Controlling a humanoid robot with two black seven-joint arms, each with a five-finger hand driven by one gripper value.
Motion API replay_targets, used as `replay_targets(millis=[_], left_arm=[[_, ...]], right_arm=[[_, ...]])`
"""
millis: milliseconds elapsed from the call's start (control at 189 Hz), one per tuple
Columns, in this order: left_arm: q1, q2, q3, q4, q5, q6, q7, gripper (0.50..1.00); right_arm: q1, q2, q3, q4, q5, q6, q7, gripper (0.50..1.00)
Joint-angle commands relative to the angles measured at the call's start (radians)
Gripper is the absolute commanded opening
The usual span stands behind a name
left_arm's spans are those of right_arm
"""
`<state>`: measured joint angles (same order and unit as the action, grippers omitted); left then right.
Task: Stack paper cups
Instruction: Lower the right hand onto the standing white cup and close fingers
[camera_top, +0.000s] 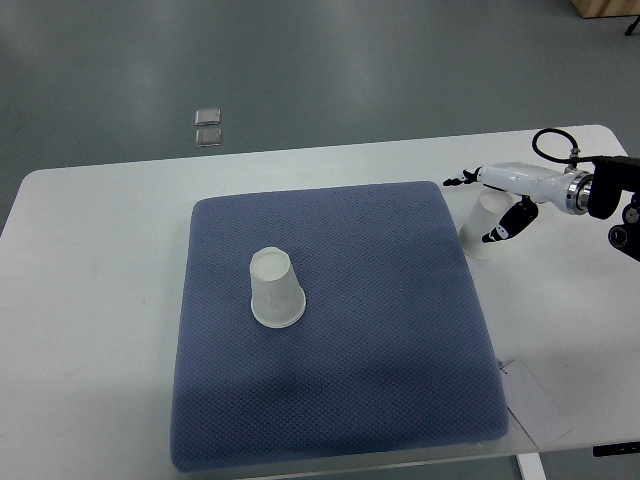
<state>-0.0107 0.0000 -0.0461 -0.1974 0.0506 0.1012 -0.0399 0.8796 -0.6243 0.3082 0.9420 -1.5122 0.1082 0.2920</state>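
White table, paper cup within right hand.

The right hand has a white shell with black-tipped fingers, a silver wrist ring, a black forearm and a looping black cable.

Standing under the right hand, at the table's right side: a white paper cup, upside down, on the bare white table just off the right edge of the blue quilted mat. Well left of the hand, on the mat: a second white paper cup, upside down. Beyond the table, far left of the hand: two small clear square objects on the floor.
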Motion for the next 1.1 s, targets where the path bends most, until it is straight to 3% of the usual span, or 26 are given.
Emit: replay_targets(millis=[0, 424, 678, 980, 1097], left_arm=[[0.0, 0.0, 0.0, 0.001, 0.0, 0.0, 0.0, 1.0], [0.0, 0.0, 0.0, 0.0, 0.0, 0.0, 0.0, 1.0], [0.0, 0.0, 0.0, 0.0, 0.0, 0.0, 0.0, 1.0], [0.0, 0.0, 0.0, 0.001, 0.0, 0.0, 0.0, 1.0], [0.0, 0.0, 0.0, 0.0, 0.0, 0.0, 0.0, 1.0]], right_arm=[[0.001, 0.003, -0.009, -0.012, -0.016, -0.012, -0.001, 0.913], [-0.001, 0.029, -0.017, -0.075, -0.056, -0.032, -0.005, 0.901], [-0.001, 0.055, -0.021, -0.124, -0.071, -0.044, -0.005, 0.856], [0.001, 0.074, -0.032, -0.152, -0.071, -0.074, -0.002, 0.754], [0.001, 0.074, -0.032, -0.154, -0.071, -0.074, -0.001, 0.664]])
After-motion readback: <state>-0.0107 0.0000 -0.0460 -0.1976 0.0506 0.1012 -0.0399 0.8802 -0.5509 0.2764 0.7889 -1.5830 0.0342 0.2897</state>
